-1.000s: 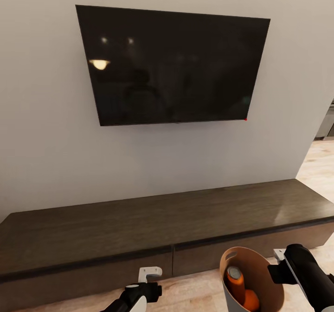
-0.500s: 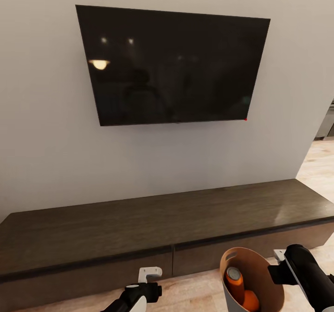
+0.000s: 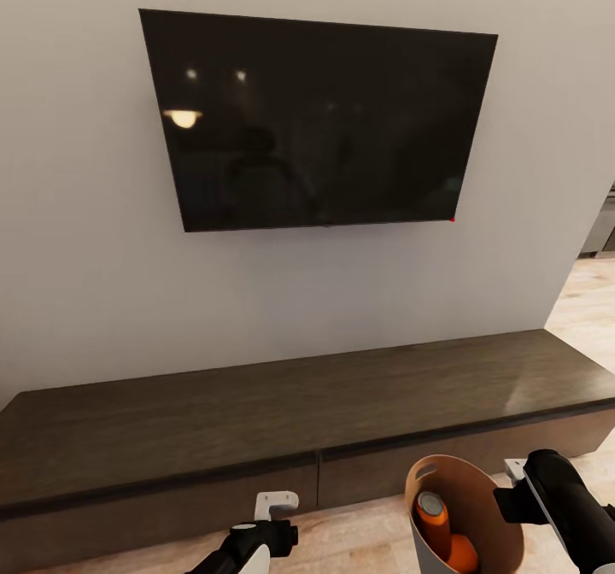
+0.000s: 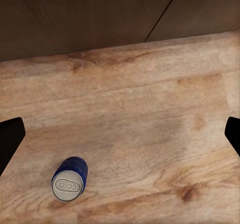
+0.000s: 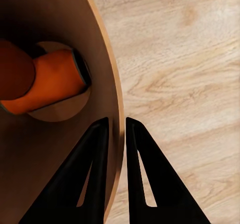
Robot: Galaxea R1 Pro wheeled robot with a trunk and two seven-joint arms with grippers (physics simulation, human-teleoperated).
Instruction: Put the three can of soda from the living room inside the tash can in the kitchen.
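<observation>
Living room, facing the wall TV (image 3: 320,121) over the long dark cabinet (image 3: 299,420).

Right claw (image 5: 116,129) clenched on the rim of the trash can (image 3: 427,476), one finger inside the wall and one outside, bin hanging at my right side above the wood floor (image 5: 185,74). Two orange soda cans (image 3: 434,518) lie in the bottom of it; on the right wrist camera one is on its side across the base, the other touching it, partly cut off.

Third can, the blue soda can (image 4: 70,179), is on the floor in front of the cabinet base, below the left claw (image 4: 120,136). It looks upright, its grey top facing the left wrist camera. The left claw is released: its fingertips show only at the two far edges of the wrist picture, wide apart, nothing between them.

Step in hand, as I judge it: pick up the blue one. The can sits off the centre line between the fingers, toward one finger and nearer the camera edge. So I would shift the wrist until the can lies midway between the tips before I descend, come straight down, stop short of the floor, then close around the body below the rim. A one-sided touch would probably tip it and send it rolling toward the cabinet.

Keep the right arm steady so the bin stays level.
</observation>
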